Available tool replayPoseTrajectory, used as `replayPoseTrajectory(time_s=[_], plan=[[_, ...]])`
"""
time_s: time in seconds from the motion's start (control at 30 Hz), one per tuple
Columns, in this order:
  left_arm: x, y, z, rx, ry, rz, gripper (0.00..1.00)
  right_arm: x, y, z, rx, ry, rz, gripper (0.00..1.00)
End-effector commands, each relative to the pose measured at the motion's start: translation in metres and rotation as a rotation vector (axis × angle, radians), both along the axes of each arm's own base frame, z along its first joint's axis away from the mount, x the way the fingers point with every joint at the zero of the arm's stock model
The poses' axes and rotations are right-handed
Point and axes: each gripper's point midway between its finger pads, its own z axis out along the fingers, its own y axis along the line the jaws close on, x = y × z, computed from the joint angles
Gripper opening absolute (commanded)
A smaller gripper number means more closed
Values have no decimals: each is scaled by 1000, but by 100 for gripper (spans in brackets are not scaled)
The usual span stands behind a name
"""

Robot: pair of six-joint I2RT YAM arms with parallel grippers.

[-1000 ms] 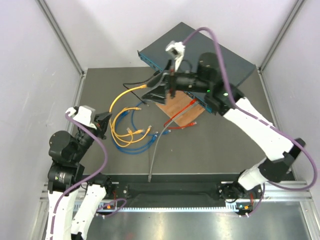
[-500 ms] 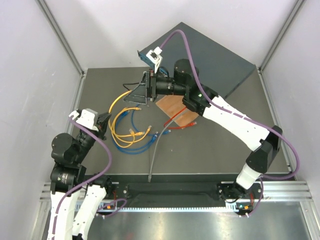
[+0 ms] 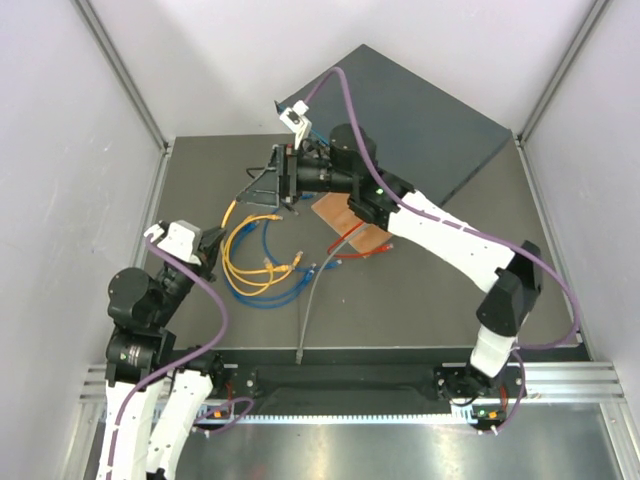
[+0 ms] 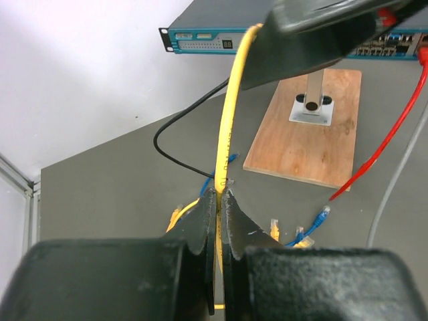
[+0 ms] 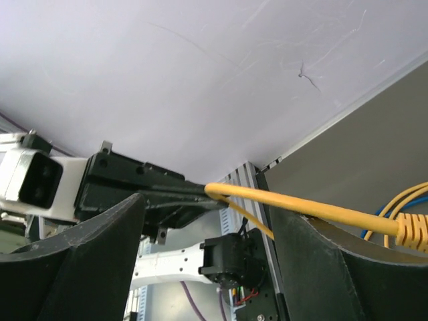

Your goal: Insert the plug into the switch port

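At the desk's near left edge, the left hand (image 4: pixel 219 200) is clenched on the yellow cable (image 4: pixel 231 120), seemingly to hold it taut and steady. Further in, the right hand (image 5: pixel 210 207) is spread astride that cable just short of its ribbed plug boot (image 5: pixel 404 231). It grips nothing and is probably lining up a grasp. The switch (image 3: pixel 430 110) sits across the far right corner, its sockets facing the cables.

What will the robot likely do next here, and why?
Probably close the right gripper on the yellow cable: its jaws stand open with the cable running between them, while the left gripper pinches the same cable.
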Motion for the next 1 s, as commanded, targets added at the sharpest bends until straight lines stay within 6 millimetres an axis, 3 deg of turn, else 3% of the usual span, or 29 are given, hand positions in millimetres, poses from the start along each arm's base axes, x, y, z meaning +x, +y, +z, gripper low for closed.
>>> replayPoseTrajectory(time_s=[0.0,0.07,0.17,0.2,0.27,0.3,0.37,0.43,0.47,0.5,0.53,0.63,0.67,0.8,0.9,0.97], plan=[[-3,-4,13,27,-88,-32,0,-5,11,39,107,-58,13,73],[-4,-6,11,39,-89,-49,0,-4,13,40,115,-51,19,69],[-5,-10,7,65,-95,-74,0,-2,16,43,128,-53,18,52],[-6,-11,4,74,-94,-83,0,-2,16,45,135,-59,22,41],[-7,-13,0,88,-93,-97,0,-3,16,47,137,-76,25,30],[-7,-14,-4,108,-90,-107,0,-2,16,45,133,-89,27,16],[-10,-17,-8,129,-95,-132,0,-4,15,47,134,-110,31,0],[-11,-16,-12,127,-86,-129,4,-6,15,44,128,-142,53,0],[-11,-16,-13,118,-74,-128,12,-8,14,43,126,-161,65,0],[-11,-16,-13,106,-62,-121,38,-11,12,43,121,-229,80,0],[-11,-14,-11,88,-45,-112,52,-16,10,40,110,-271,113,0],[-9,-6,-5,-20,40,-41,75,-25,-2,27,68,-461,165,0],[-11,-4,6,-136,119,-1,78,-34,-19,12,21,-679,192,0],[-27,-24,43,-294,149,-111,76,-46,-38,-7,-23,-885,260,0],[-38,-44,69,-418,163,-243,65,-58,-46,-15,-36,-989,308,0],[-52,-60,76,-455,199,-367,60,-65,-51,-17,-44,-1057,331,0]])
